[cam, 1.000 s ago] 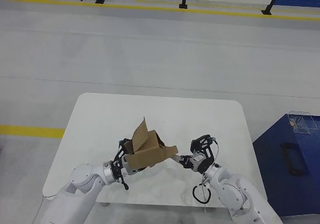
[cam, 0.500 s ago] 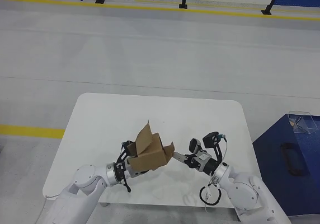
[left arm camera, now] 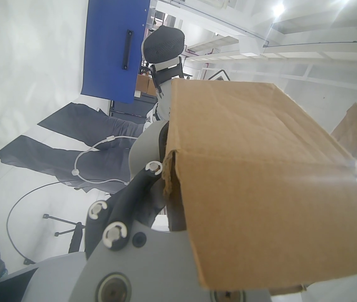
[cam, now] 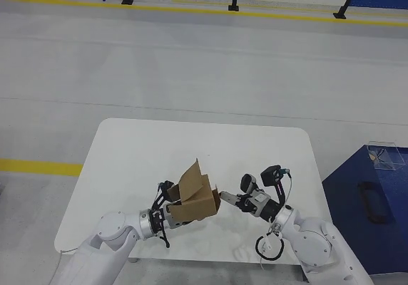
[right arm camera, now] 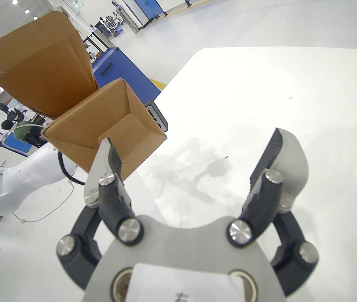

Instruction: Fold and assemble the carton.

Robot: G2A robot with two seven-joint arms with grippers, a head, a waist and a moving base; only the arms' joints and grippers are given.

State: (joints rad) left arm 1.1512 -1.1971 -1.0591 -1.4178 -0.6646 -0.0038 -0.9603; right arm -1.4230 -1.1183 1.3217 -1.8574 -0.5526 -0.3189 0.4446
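Observation:
A brown carton hangs tilted above the front part of the white table, with one long flap sticking up. My left gripper is shut on the carton's near-left wall. In the left wrist view the carton hides most of that gripper, and one finger runs in behind its edge. My right gripper is open at the carton's right end. One of its fingertips touches the folded-in end flap, and the other hangs free over the table. From above, the right gripper meets the carton's right corner.
A blue cabinet stands off the table's right side with a clear plastic box on top. The table's back half and right part are bare. A cable loop hangs from the right arm near the front edge.
The carton has shifted slightly right and toward the front edge. Its outstretched right side flap has folded in against the end. The right gripper has turned to face the carton's end.

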